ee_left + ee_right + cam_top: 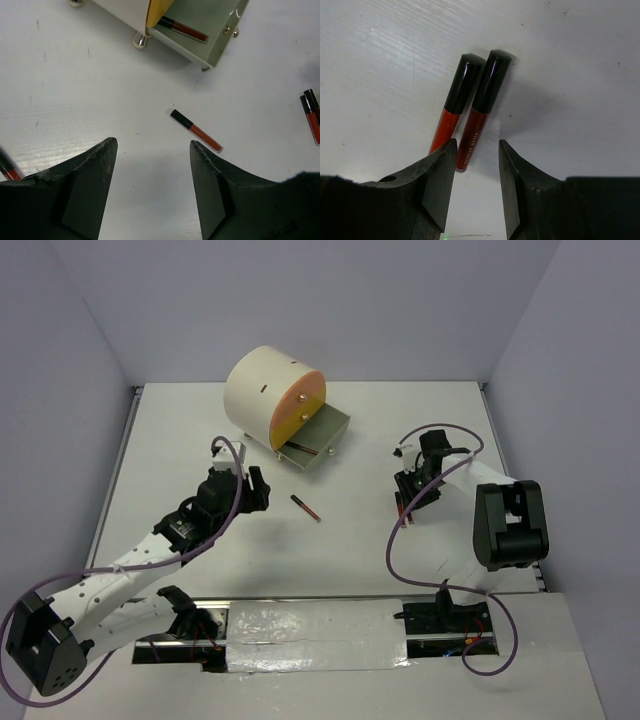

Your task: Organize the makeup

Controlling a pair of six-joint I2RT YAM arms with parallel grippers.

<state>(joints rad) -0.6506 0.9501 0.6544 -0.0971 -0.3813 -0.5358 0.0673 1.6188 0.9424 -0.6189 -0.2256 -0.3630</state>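
The makeup is being shown as thin sticks with shiny black caps and see-through red bodies. One stick [196, 131] is lying alone on the white, faintly streaked table [75, 90], a little ahead of the left gripper [152, 150], whose jaws are being held wide apart with nothing between them. Another stick [182, 28] is lying inside the open drawer [215, 20] of the round cream chest [262, 390]. Two more sticks [482, 100] are lying side by side, touching, right in front of the right gripper [477, 147], whose jaws are being held apart and are not squeezing anything. The sticks are being judged as light, hard and smooth, so they could roll or slip. Each one is probably best taken across its middle, squeezed gently on its round sides. The touching pair may be tricky to take one at a time.
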